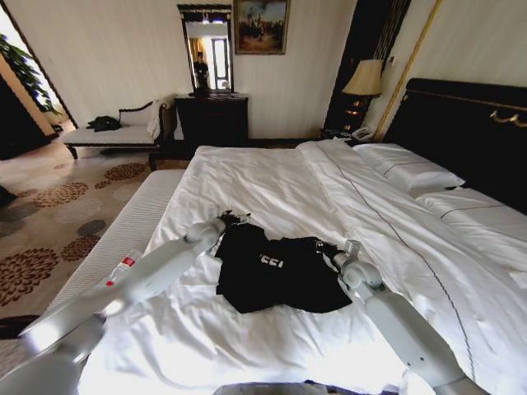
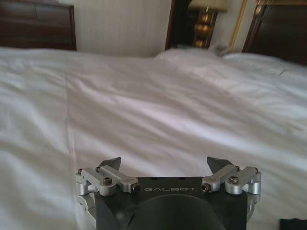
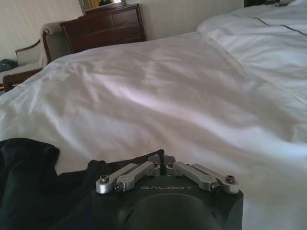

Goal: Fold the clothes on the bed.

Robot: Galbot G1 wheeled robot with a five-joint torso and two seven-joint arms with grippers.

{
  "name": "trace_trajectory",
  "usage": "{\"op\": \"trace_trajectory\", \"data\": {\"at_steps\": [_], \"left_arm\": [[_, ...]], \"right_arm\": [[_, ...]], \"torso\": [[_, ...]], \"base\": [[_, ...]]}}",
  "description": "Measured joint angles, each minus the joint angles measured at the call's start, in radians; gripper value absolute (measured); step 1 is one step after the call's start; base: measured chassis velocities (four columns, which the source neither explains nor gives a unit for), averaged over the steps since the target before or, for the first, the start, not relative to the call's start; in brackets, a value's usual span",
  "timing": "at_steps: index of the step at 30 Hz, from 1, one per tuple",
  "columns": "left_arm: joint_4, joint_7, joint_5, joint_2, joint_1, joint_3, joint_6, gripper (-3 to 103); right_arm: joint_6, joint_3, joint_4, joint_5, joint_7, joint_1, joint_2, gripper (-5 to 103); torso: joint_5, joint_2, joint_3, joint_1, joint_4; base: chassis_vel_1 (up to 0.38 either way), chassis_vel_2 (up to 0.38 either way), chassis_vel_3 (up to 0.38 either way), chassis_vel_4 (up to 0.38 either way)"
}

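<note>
Where the white bed (image 1: 272,185) fills my head view, the black clothes (image 1: 276,271) lie crumpled at lower centre, long axis left-right, white lettering partly readable. My left tool (image 2: 165,167) reads "GALBOT", fingers apart over bare sheet. My right tool (image 3: 163,160), fingers together, pinches the clothes (image 3: 33,182).

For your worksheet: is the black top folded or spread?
Partly folded: the black top lies bunched on the bed, lettering half hidden.

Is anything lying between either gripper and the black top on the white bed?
Nothing visible does. The black soft-fabric top with white lettering lies alone on the white bed sheet. The left gripper, fingers open, is at its upper left corner; the right gripper, fingers shut, is at its right edge.
</note>
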Motion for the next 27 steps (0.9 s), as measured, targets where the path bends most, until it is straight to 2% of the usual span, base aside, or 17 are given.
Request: {"op": "trace_trajectory", "data": {"at_steps": [1,6,10,14,21,22,24,26,27], "left_arm": [[0.0,0.0,0.0,0.0,0.0,0.0,0.0,100],[0.153,0.032,0.039,-0.062,-0.045,0.066,0.06,99],[0.219,0.047,0.066,-0.103,-0.05,0.066,0.061,99],[0.326,0.062,0.115,-0.18,-0.052,0.056,0.059,98],[0.356,0.074,0.152,-0.223,-0.031,0.04,0.051,98],[0.36,0.072,0.165,-0.232,-0.023,0.033,0.051,94],[0.363,0.067,0.169,-0.234,-0.02,0.032,0.054,94],[0.368,0.058,0.173,-0.233,-0.019,0.031,0.058,87],[0.368,0.058,0.173,-0.233,-0.019,0.031,0.058,87]], "right_arm": [[0.0,0.0,0.0,0.0,0.0,0.0,0.0,0],[-0.011,0.007,-0.003,0.012,0.012,0.0,0.003,0],[-0.013,0.008,-0.008,0.017,0.013,0.003,0.004,0],[-0.016,0.001,-0.01,0.019,0.016,0.007,0.012,0],[-0.017,-0.01,-0.018,0.021,0.017,0.014,0.018,0],[-0.017,-0.011,-0.021,0.023,0.017,0.016,0.019,0],[-0.018,-0.011,-0.021,0.026,0.018,0.016,0.019,0],[-0.019,-0.01,-0.021,0.029,0.019,0.017,0.019,0],[-0.019,-0.01,-0.021,0.029,0.019,0.017,0.019,0]], "torso": [[0.0,0.0,0.0,0.0,0.0],[-0.0003,0.0,0.0,0.0,0.0005],[-0.0005,0.0,0.0,0.0,0.0004],[-0.0004,0.0,0.0,0.0,0.0001],[-0.0003,0.0,0.0,0.0,0.0002],[-0.0004,0.0,0.0,0.0,0.0002],[-0.0005,0.0,0.0,0.0,0.0001],[-0.0004,0.0,0.0,0.0,0.0001],[-0.0004,0.0,0.0,0.0,0.0001]], "base": [[0.0,0.0,0.0,0.0],[0.0,0.0,0.0,0.0],[0.0,0.0,0.0,0.0],[0.0,0.0,0.0,0.0],[0.0,0.0,0.0,0.0],[0.0,0.0,0.0,0.0],[0.0,0.0,0.0,0.0],[0.0,0.0,0.0,0.0],[0.0,0.0,0.0,0.0]]}}
